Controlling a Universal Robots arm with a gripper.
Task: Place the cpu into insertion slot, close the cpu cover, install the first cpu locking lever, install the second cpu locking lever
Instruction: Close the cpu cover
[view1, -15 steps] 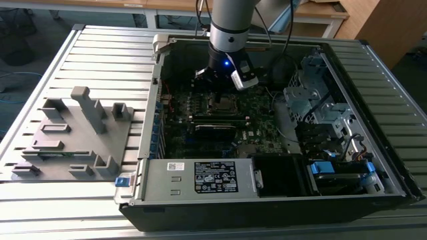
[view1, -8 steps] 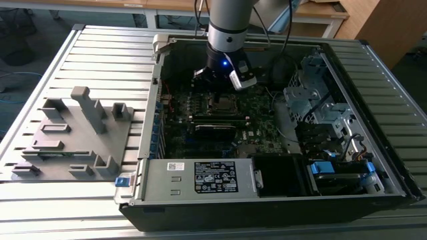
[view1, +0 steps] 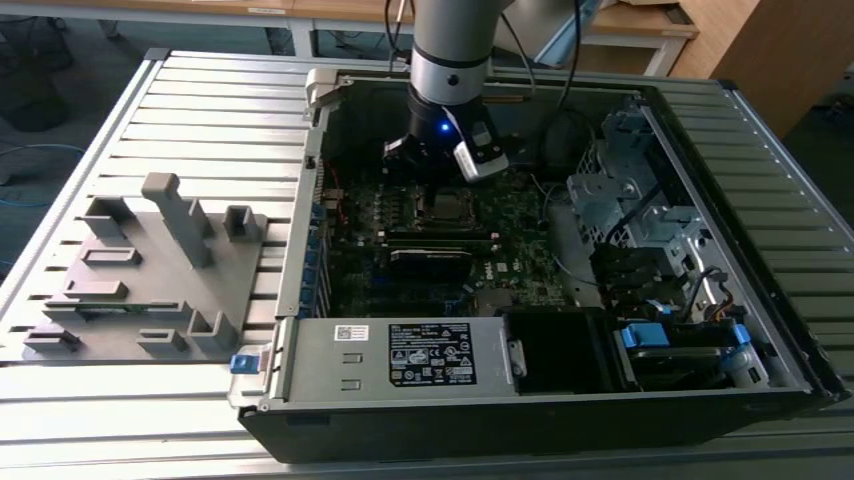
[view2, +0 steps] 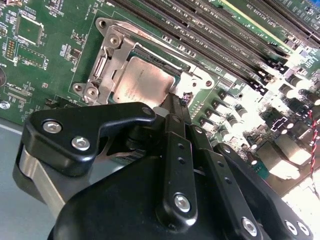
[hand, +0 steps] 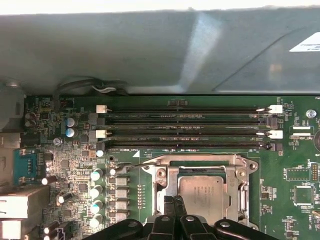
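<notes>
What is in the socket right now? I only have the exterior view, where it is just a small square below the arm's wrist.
Observer: In both wrist views the cpu lies flat in the insertion slot, metal top up.
Operator: Where is the tool relative to it?
Observer: The tool has its tip at one edge of the cpu. I cannot tell whether it touches.
Operator: What lies beside the insertion slot?
Observer: In the first wrist view, long memory slots run along the side of the insertion slot away from the tool.
</notes>
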